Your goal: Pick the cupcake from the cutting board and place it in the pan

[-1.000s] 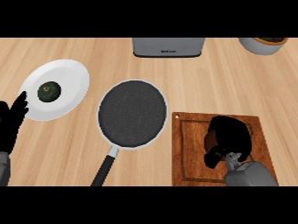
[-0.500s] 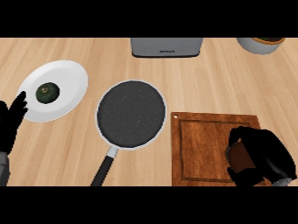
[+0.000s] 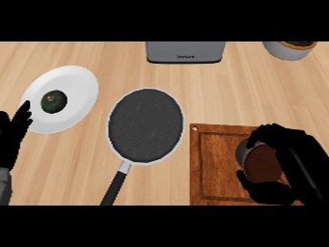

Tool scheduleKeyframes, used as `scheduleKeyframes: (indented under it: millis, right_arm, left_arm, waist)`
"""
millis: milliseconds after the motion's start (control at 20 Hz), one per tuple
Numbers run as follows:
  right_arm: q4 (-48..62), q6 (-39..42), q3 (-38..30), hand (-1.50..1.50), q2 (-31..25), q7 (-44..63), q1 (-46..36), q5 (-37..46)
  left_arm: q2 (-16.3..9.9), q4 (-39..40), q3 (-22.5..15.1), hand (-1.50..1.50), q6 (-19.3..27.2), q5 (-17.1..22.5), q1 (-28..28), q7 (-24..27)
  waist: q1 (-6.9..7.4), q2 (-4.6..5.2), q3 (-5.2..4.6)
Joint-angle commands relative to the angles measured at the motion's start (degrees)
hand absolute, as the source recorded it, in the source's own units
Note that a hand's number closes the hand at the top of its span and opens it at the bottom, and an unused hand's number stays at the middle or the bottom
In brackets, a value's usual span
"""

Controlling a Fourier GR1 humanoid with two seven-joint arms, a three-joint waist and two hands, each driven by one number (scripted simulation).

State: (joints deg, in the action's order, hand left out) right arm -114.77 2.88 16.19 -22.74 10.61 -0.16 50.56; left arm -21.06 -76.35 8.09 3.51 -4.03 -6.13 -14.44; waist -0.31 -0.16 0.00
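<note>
**Cupcake in the right robot hand, above the cutting board**

Cupcake (image 3: pixel 262 161): brown top and grey wrapper, gripped by the right robot hand (image 3: pixel 302 166) over the right part of the wooden cutting board (image 3: pixel 213 169). Fingers curled over the far side of the cupcake, thumb closed in from the near side; most of the wrapper hidden by the black palm. Cannot tell whether the cupcake touches the board or hangs just above it.

Cutting board lying on the wooden desk (image 3: pixel 231 91) at lower right, a shallow groove running round its edge, its right half covered by the robot hand and forearm.

Frying pan (image 3: pixel 145 125) just left of the board, not touching it: dark speckled inside, pale rim, black handle (image 3: pixel 116 185) pointing toward the lower edge of the view.

White plate (image 3: pixel 78 87) left of the pan, carrying a dark green round item (image 3: pixel 53 101) near its middle, too small to name with certainty.

Left robot hand (image 3: pixel 6 140) at the left edge, fingers straight and pointing up, resting beside the near edge of the plate, holding nothing.

At the far edge of the desk, a grey appliance (image 3: pixel 185 52) behind the pan, and a pale bowl (image 3: pixel 289 49) at the far right corner.
</note>
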Motion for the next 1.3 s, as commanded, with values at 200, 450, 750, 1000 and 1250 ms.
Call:
scheduleKeyframes:
  millis: [200,450,750,1000,1250]
  right_arm:
    - [4.7,3.5,4.6,1.50,12.1,7.5,-11.8,2.4]
    - [16.6,0.3,4.0,1.50,21.9,10.9,-21.4,2.5]
    - [35.3,-7.9,2.5,1.50,22.6,10.1,-33.1,-4.3]
    - [54.6,-18.7,5.5,1.50,22.7,10.0,-43.8,-11.8]
    - [69.1,-26.6,10.8,1.50,22.7,5.0,-47.9,-20.0]
  left_arm:
    - [0.7,2.3,0.6,0.00,0.0,-1.5,-3.3,-0.4]
    - [1.2,0.1,-0.2,0.00,-0.4,-2.1,-1.9,-1.1]
    - [0.5,1.8,1.7,0.00,-1.4,-1.4,-3.3,-0.3]
    - [0.7,5.4,1.5,0.00,-1.2,-2.4,-5.9,1.6]
    - [1.4,-0.1,0.4,0.00,-2.0,-2.2,-2.8,-0.6]
  waist:
    - [0.60,0.22,-0.02]
    - [1.09,0.31,-0.01]
    - [1.18,0.33,0.00]
    - [2.17,0.70,-0.01]
    - [3.63,0.83,0.05]
